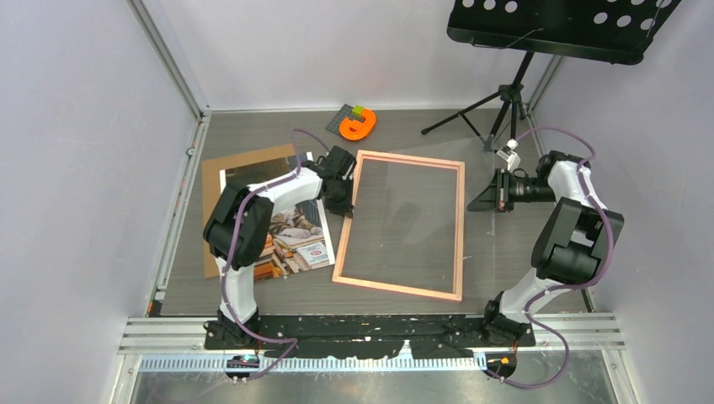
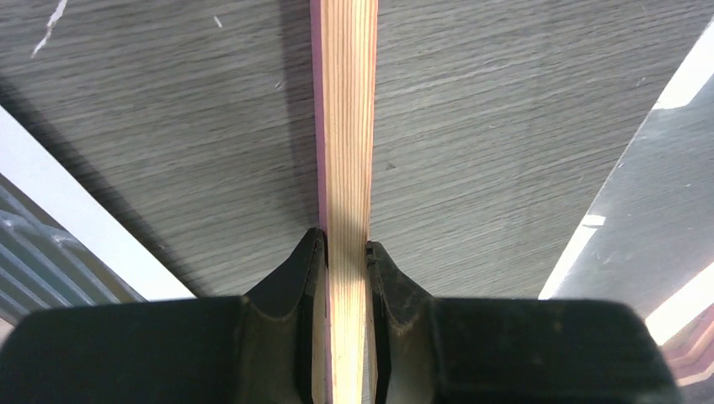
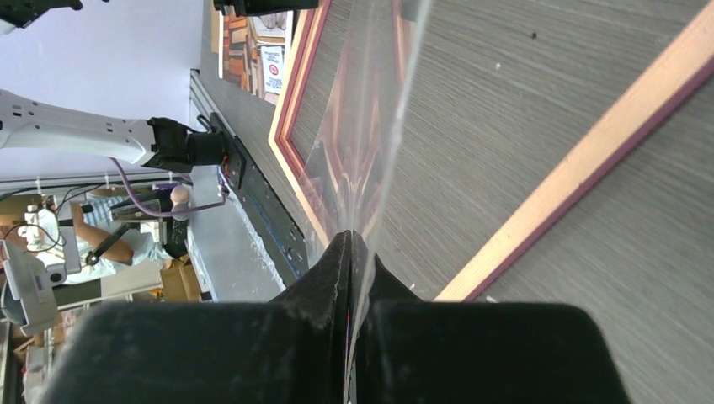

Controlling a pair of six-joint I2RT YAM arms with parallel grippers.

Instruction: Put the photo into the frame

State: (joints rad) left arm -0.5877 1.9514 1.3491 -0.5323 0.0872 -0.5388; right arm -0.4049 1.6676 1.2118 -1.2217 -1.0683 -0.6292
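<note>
The pink frame point(image 1: 461, 227) lies flat mid-table. My left gripper point(image 1: 343, 198) is shut on its left rail near the middle; in the left wrist view the fingers point(image 2: 345, 244) clamp the pale wooden rail point(image 2: 347, 126). The photo point(image 1: 299, 240), a cat on books, lies left of the frame under my left arm, on the brown backing board point(image 1: 227, 168). My right gripper point(image 1: 486, 198) is just right of the frame. In the right wrist view it point(image 3: 351, 240) is shut on the edge of a clear pane point(image 3: 370, 126) held over the frame point(image 3: 589, 151).
An orange object on a grey plate point(image 1: 358, 124) lies at the back. A music stand's tripod point(image 1: 505, 101) stands at the back right, its black tray point(image 1: 556, 25) overhead. Walls close in on both sides. A metal rail point(image 1: 379, 324) runs along the near edge.
</note>
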